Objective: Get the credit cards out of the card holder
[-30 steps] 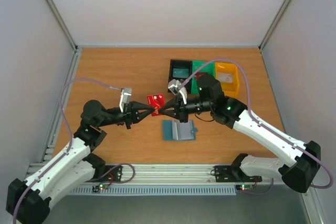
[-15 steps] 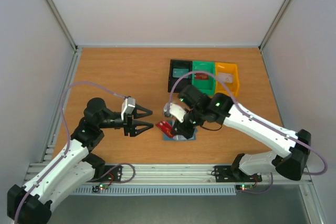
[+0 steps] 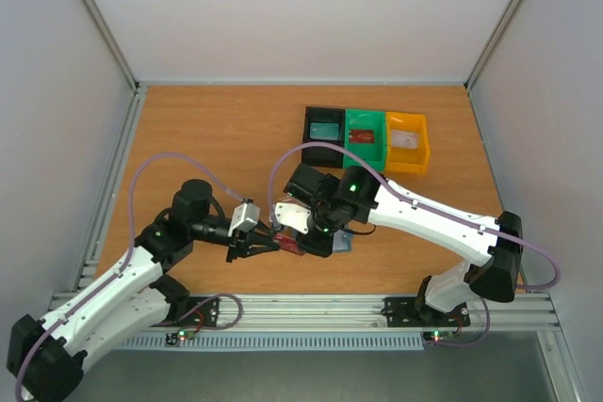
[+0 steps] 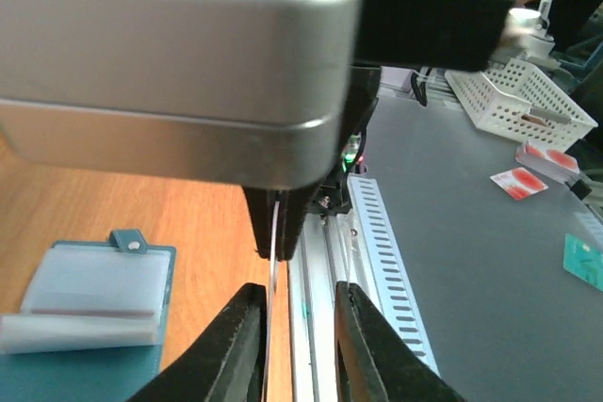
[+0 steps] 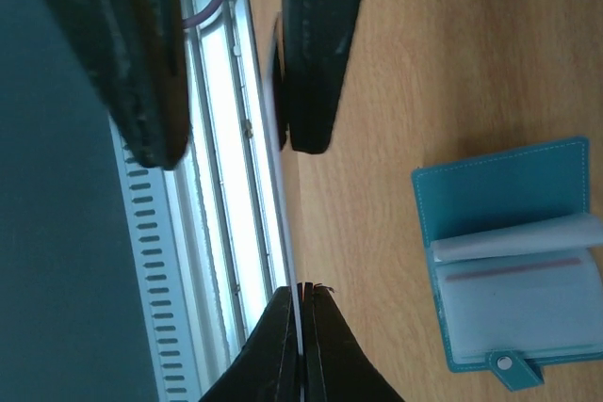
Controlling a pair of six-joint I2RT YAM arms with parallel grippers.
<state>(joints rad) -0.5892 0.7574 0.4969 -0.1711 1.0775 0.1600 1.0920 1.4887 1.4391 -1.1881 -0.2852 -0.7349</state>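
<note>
Top external view: near the middle of the table's (image 3: 207,138) near edge, the right gripper (image 5: 301,313) pinches a red credit card (image 3: 286,246), tip to tip with the left gripper (image 4: 295,298). Wrist views show the card edge-on and clamped between the right fingers. The left jaws stand apart on either side of it, one finger close against it. The card holder (image 5: 509,261) lies open on the wood just beside them, toward the right edge, pale pockets up.
</note>
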